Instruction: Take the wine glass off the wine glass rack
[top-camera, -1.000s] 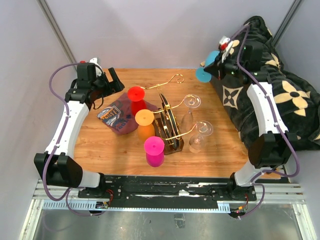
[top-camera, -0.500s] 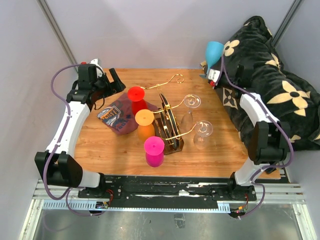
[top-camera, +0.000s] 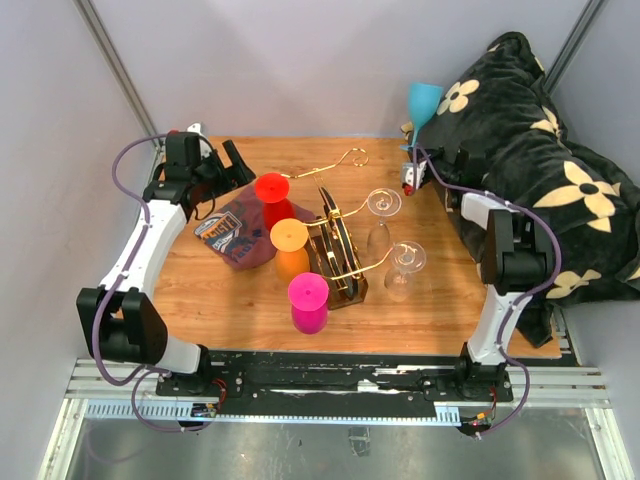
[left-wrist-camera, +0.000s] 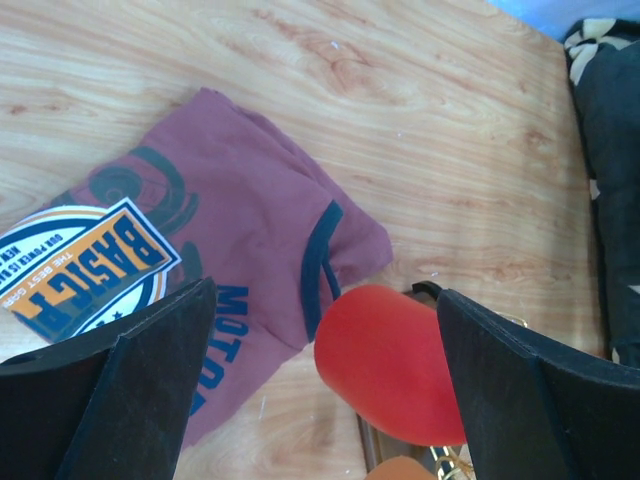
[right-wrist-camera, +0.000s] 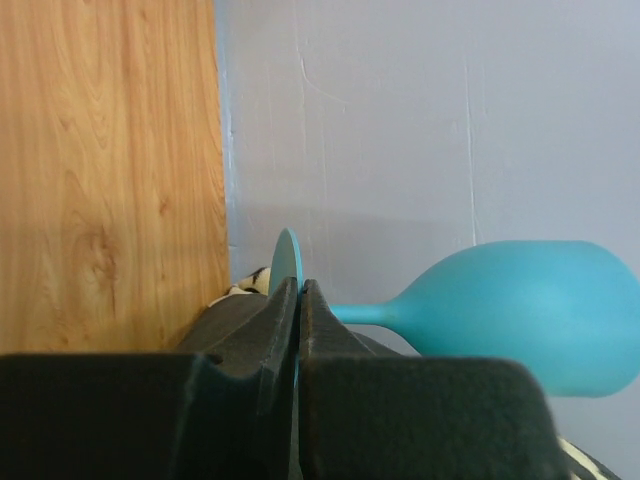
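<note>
The wine glass rack (top-camera: 337, 247) stands mid-table, a dark wooden base with gold wire arms. Red (top-camera: 271, 189), orange (top-camera: 289, 240) and pink (top-camera: 309, 296) glasses and two clear glasses (top-camera: 383, 206) hang on it. My right gripper (top-camera: 410, 152) is shut on the foot (right-wrist-camera: 287, 260) of a blue wine glass (top-camera: 424, 100), holding it off the rack near the back wall; its bowl (right-wrist-camera: 520, 312) points right in the right wrist view. My left gripper (top-camera: 226, 160) is open and empty, with the red glass (left-wrist-camera: 387, 362) between its fingers (left-wrist-camera: 150, 370) below.
A maroon printed T-shirt (top-camera: 234, 232) lies left of the rack and also shows in the left wrist view (left-wrist-camera: 220, 230). A black flowered blanket (top-camera: 530, 150) is heaped along the right side. The grey wall (right-wrist-camera: 420, 130) is close behind the blue glass.
My right arm has come down and turned its wrist, keeping the blue glass near the back wall. My left gripper shifted slightly right.
</note>
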